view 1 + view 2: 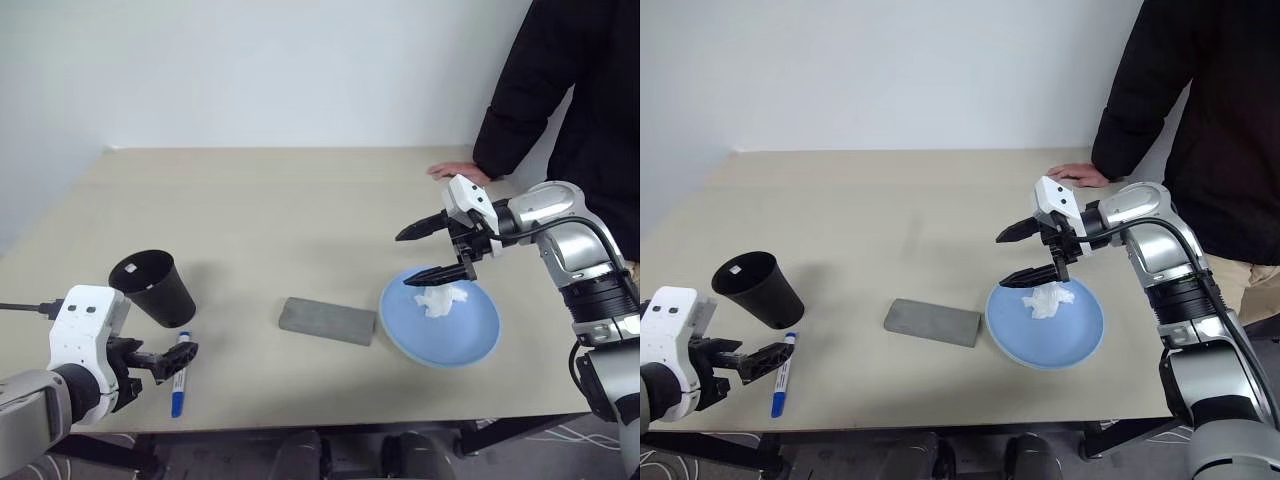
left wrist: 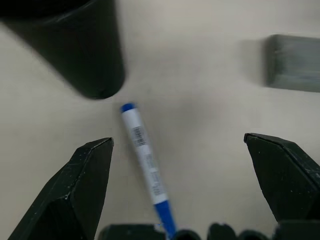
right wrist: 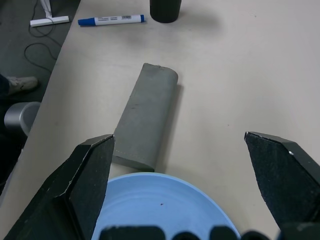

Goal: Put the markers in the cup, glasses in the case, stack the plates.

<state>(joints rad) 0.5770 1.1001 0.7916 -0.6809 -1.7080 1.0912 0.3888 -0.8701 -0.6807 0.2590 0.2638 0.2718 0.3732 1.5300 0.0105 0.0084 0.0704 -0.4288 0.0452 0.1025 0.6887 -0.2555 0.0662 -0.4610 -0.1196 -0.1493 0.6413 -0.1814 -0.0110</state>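
A white marker with a blue cap (image 1: 181, 375) lies near the table's front edge, just in front of the black cup (image 1: 152, 287). My left gripper (image 1: 170, 362) hovers open over the marker, which lies between its fingers in the left wrist view (image 2: 145, 165) without touching them. The grey case (image 1: 327, 320) lies shut in the middle. To its right a light blue plate (image 1: 440, 330) carries a crumpled white tissue (image 1: 441, 298). My right gripper (image 1: 403, 260) is open and empty above the plate's far left rim, pointing left. The glasses are out of view.
A person in a black top stands at the table's right side with a hand (image 1: 458, 172) resting on the far right of the tabletop (image 1: 300, 210). The table's front edge runs just below the marker.
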